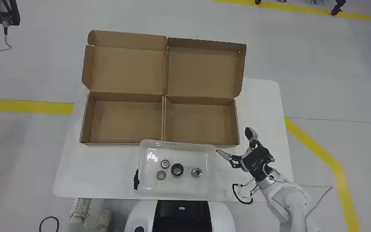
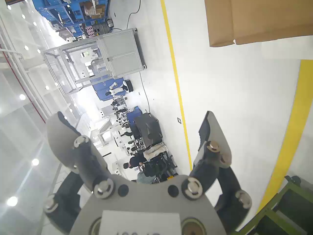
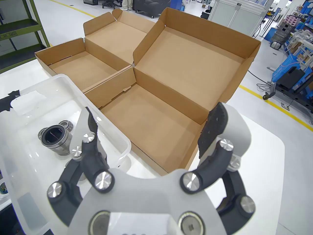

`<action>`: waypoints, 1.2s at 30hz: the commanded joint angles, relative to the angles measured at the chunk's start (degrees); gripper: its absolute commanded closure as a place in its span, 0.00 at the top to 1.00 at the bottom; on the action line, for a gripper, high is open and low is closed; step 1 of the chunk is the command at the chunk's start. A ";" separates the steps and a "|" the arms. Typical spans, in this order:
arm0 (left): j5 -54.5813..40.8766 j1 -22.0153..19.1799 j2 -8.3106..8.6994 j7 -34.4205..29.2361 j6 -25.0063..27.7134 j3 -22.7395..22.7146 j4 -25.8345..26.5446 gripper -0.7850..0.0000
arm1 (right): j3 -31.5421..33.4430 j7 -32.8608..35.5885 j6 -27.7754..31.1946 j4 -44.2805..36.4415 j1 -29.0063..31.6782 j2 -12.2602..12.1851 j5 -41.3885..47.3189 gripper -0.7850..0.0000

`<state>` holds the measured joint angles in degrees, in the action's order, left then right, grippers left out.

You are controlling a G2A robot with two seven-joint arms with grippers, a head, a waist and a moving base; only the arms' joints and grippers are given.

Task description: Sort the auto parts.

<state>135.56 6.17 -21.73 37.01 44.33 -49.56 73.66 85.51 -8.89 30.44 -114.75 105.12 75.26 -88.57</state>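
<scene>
A clear plastic bin (image 1: 152,146) sits at the table's near edge and holds several metal auto parts: a ring bearing (image 1: 165,163), a smaller ring (image 1: 162,174), a dark-bored sleeve (image 1: 177,170) and a part (image 1: 196,172) beside it. The sleeve (image 3: 55,139) lies in the bin (image 3: 115,130) in the right wrist view. My right gripper (image 1: 236,147) hangs open and empty just right of the bin, above the table; its fingers (image 3: 214,123) frame the near right box. My left gripper (image 2: 133,125) is open, empty, pointed off the table toward the floor.
Two open cardboard boxes stand side by side behind the bin, the left box (image 1: 122,120) and the right box (image 1: 200,123), lids folded back. A box flap (image 2: 256,8) shows in the left wrist view. White table (image 1: 261,110) extends right of the boxes.
</scene>
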 commanded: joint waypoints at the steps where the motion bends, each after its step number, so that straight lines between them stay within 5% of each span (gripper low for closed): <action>1: 0.00 0.00 0.00 0.00 0.00 0.00 0.00 1.00 | 0.00 0.00 0.00 0.00 0.00 0.00 0.00 1.00; 22: 0.00 0.00 0.00 0.00 0.00 0.00 0.00 1.00 | -0.84 1.54 0.47 0.49 -0.53 0.01 2.06 1.00; 36: 0.00 0.00 0.00 0.00 0.00 0.00 0.00 1.00 | -9.88 17.91 15.03 12.82 -15.75 -0.36 13.29 1.00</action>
<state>135.56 6.17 -21.73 37.01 44.33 -49.56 73.66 76.76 7.25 44.19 -103.60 91.08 74.86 -76.85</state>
